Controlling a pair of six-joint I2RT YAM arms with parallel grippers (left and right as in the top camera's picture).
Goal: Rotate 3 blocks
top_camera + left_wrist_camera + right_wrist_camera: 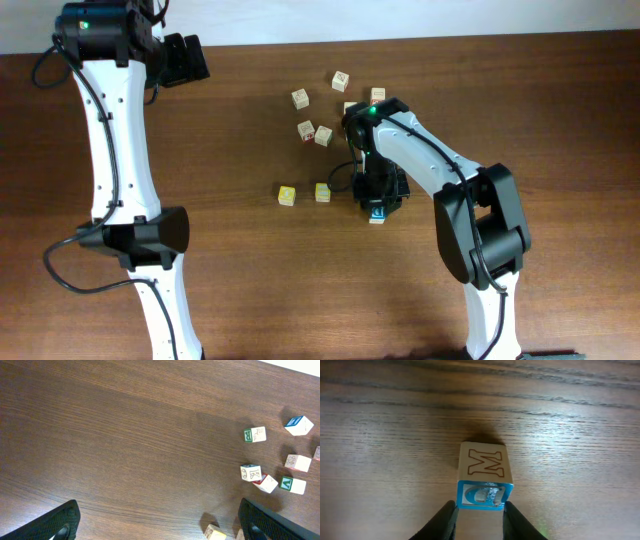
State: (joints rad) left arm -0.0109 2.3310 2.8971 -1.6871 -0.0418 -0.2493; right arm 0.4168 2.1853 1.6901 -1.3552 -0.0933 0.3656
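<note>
Overhead: small wooden cube w/ blue face [377, 214] is centre-right of frame, at the tip of the right arm's jaws, over the dark wood tabletop [250, 290]. Two small yellow-faced wooden cubes lie to its left, one near [323, 192], one further left [287, 195].

Left wrist: left jaws spread wide above tabletop.

Right wrist: right jaws are opening at the blue-faced cube [485, 475] at bottom centre. Its "M" side shows above the blue face.
</note>
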